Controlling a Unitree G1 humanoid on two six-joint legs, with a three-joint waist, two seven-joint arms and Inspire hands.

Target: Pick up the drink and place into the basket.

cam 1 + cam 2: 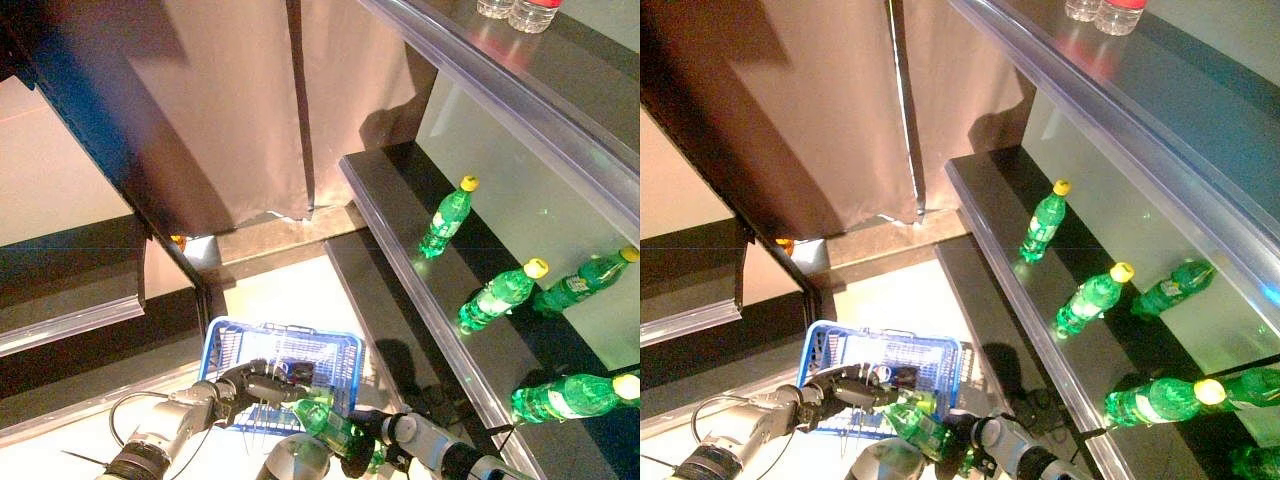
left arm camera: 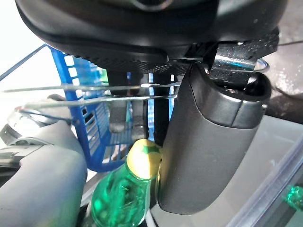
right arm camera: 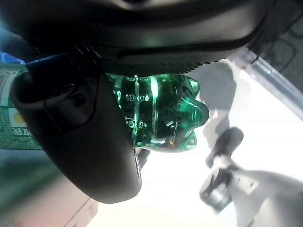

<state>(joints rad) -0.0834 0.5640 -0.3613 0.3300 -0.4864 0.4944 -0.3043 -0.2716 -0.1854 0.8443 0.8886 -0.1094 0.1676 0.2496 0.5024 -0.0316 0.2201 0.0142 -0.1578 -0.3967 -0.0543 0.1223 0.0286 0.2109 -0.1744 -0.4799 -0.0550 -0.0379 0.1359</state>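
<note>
The right robot hand point(image 1: 358, 452) is curled round a green bottle point(image 1: 330, 428), its yellow cap at the blue basket point(image 1: 225, 345) rim. The left robot hand point(image 1: 250, 385) grips the basket's wire handle point(image 2: 90, 92). The basket hangs over a pale floor point(image 1: 275, 295). On the dark shelf point(image 1: 400, 215) to the right stand four more green bottles, the farthest point(image 1: 445, 217) alone. Two clear bottles point(image 1: 518, 10) above are cut off, and the basket's contents are hard to make out

Green drink bottle point(image 1: 335, 428), yellow cap, lies tilted in the right hand point(image 1: 362, 452), cap end at the near rim of the blue wire-handled basket point(image 1: 222, 350).
</note>
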